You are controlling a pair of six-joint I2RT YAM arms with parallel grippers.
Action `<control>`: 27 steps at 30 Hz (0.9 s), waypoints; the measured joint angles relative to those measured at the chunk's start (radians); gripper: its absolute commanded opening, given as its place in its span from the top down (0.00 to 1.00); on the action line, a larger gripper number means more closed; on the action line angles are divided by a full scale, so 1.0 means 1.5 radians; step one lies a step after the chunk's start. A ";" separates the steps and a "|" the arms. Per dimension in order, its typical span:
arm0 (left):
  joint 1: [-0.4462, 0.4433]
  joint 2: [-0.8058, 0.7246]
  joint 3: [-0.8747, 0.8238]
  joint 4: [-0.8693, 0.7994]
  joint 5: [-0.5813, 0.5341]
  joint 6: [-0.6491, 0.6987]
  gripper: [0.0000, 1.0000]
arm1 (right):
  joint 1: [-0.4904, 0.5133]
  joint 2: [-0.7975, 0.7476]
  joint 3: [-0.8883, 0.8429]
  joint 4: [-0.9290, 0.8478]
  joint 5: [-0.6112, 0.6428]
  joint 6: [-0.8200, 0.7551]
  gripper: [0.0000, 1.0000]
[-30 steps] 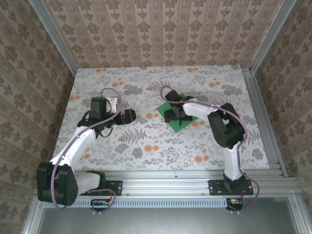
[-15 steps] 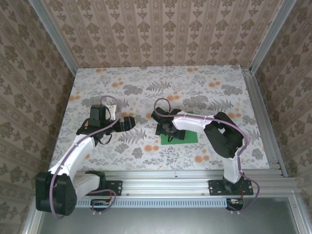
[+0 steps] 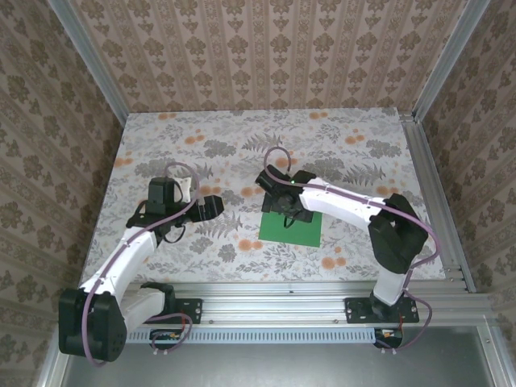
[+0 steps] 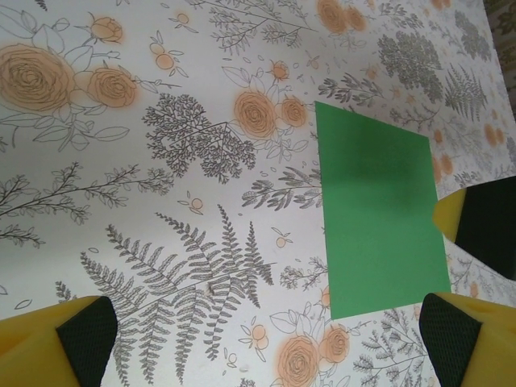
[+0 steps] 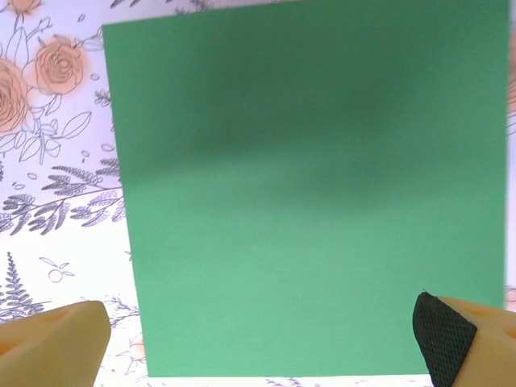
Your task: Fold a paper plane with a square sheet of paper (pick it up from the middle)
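**Square sheet of paper** (image 3: 292, 227), one. It is thin, plain bright green, matte and unfolded, with four straight edges. It lies flat on the table, just right of centre and toward the near edge.

**Table** (image 3: 355, 161), one. The pale top is printed with grey ferns and orange roses.

**Grippers**, two.
- The right gripper (image 3: 286, 208) is over the sheet's far edge, its jaws spread wide and holding nothing.
- The left gripper (image 3: 214, 205) is left of the sheet and apart from it, its jaws also spread wide and empty.

**Fingers** (image 5: 476, 322), two per gripper. They are yellow and blunt, each with a black mesh-textured pad.
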State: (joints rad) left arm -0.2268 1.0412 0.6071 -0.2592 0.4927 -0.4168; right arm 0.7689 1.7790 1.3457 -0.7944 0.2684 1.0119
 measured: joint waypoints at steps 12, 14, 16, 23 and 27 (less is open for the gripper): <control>-0.032 0.047 0.000 0.021 0.006 -0.012 0.00 | -0.030 0.077 -0.009 0.043 -0.014 -0.103 0.00; -0.036 0.053 0.000 0.027 0.006 -0.012 0.00 | -0.030 0.091 -0.009 0.051 -0.020 -0.106 0.00; -0.038 0.060 0.001 0.031 0.006 -0.012 0.00 | -0.031 0.101 -0.009 0.060 -0.025 -0.107 0.00; -0.043 0.087 0.003 0.039 0.006 -0.012 0.00 | -0.041 0.104 -0.055 0.097 -0.033 -0.100 0.00; -0.047 0.097 0.009 0.040 0.006 -0.012 0.00 | -0.044 0.097 -0.065 0.115 -0.037 -0.097 0.01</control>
State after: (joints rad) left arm -0.2966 1.1873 0.6209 -0.1986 0.5011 -0.4347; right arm 0.7029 1.9251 1.2476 -0.6224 0.2134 0.8665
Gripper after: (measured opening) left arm 0.994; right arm 0.996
